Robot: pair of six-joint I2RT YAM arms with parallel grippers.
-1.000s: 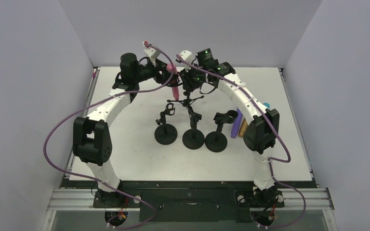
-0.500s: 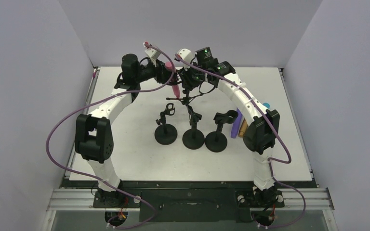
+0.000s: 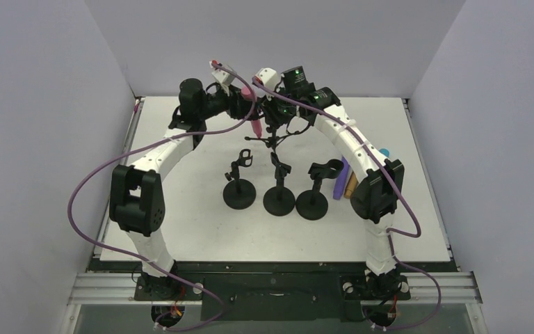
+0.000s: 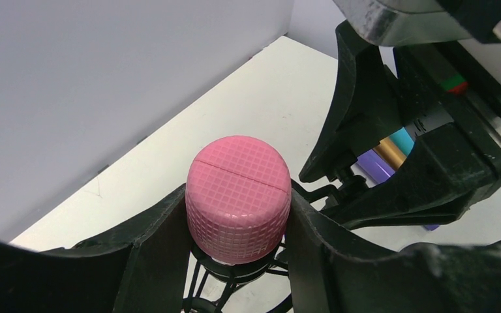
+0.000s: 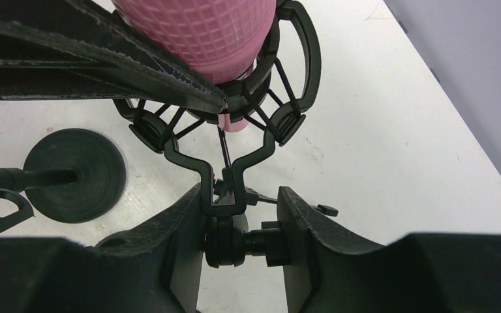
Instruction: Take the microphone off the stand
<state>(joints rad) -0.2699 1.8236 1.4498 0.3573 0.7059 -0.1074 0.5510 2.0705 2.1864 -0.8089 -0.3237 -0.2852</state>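
Clamping the pink microphone (image 4: 238, 176) by its head, upper centre of the overhead view, the left gripper (image 4: 238, 215) sits directly above the stand (image 5: 224, 238), whose joint the right gripper (image 5: 241, 218) pinches; the microphone's axis runs down through the stand's ring.

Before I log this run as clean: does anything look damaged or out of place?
Nothing looks damaged. The pink microphone leans in its shock mount, its head clamped by the left gripper; the right gripper grips the mount's neck.
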